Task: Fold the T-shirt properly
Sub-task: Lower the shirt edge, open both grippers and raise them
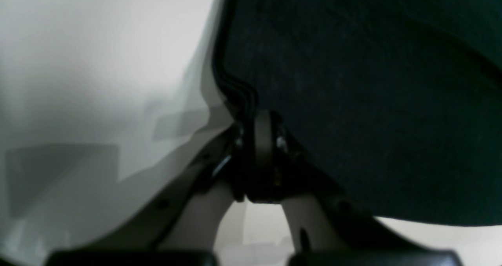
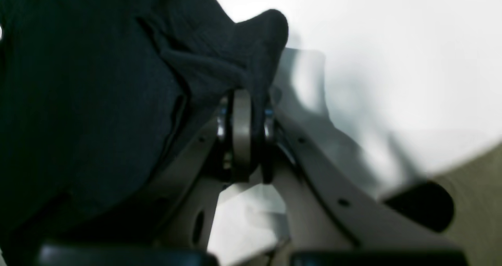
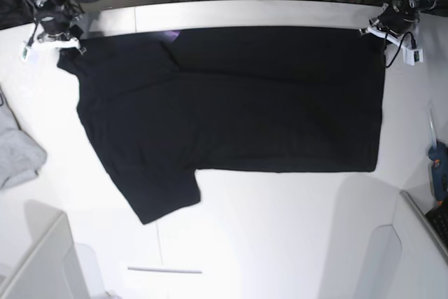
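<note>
The black T-shirt (image 3: 238, 103) lies spread sideways on the white table (image 3: 280, 229), one sleeve pointing toward the near left. At its far right corner my left gripper (image 3: 387, 31) is shut on the cloth; in the left wrist view the left gripper (image 1: 257, 119) pinches a ridged hem, with the T-shirt (image 1: 372, 101) hanging to its right. My right gripper (image 3: 61, 41) is shut on the far left corner. In the right wrist view the right gripper (image 2: 245, 101) has a bunched fold of the T-shirt (image 2: 98, 101) squeezed between its fingers.
A light grey garment (image 3: 15, 148) lies at the table's left edge. A blue tool (image 3: 439, 162) sits at the right edge. Pale bins stand at the near left (image 3: 38, 264) and near right (image 3: 420, 243). A thin white strip (image 3: 164, 269) lies near the front. Cables crowd the back.
</note>
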`<state>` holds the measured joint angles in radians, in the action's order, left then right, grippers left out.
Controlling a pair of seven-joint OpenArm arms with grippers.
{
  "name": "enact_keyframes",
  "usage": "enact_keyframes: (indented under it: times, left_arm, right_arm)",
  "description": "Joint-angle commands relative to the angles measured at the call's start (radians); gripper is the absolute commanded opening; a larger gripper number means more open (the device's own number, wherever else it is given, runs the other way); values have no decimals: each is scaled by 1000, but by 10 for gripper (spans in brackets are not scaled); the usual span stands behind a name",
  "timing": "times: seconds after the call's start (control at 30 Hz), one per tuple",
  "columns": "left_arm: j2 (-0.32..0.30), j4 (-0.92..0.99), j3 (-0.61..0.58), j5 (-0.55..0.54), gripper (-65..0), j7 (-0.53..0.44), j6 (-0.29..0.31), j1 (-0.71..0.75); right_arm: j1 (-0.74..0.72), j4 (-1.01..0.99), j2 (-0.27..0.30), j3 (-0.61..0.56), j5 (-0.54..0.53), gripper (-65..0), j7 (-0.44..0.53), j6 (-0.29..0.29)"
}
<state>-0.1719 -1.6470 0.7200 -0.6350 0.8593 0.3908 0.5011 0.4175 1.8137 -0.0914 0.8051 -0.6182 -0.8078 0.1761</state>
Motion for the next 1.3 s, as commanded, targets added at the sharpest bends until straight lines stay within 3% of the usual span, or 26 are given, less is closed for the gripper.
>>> enact_keyframes:
  times: [0.0,0.17,0.37,1.17,1.23,1.27]
  left_arm:
    - [-12,-19,10,11,-650,-2,-8,20]
    - [-10,-19,8,11,-650,-2,-6,38]
    - [-8,-29,10,11,-650,-2,-6,57]
    - [-7,-112,13,13,-650,-2,-13,109]
    - [-7,-115,13,13,-625,-4,-13,109]
    - [-7,-115,13,13,-561,-4,-13,109]
  right_arm:
    - [11,19,9,9,-4,-650,24,3]
    - [59,18,2,10,-7,-650,24,3]
    - [116,18,-3,10,-114,-650,24,3]
    - [120,16,11,9,-114,-650,24,3]
    - [120,18,11,9,-114,-570,24,3]
    - [122,18,9,9,-114,-513,24,3]
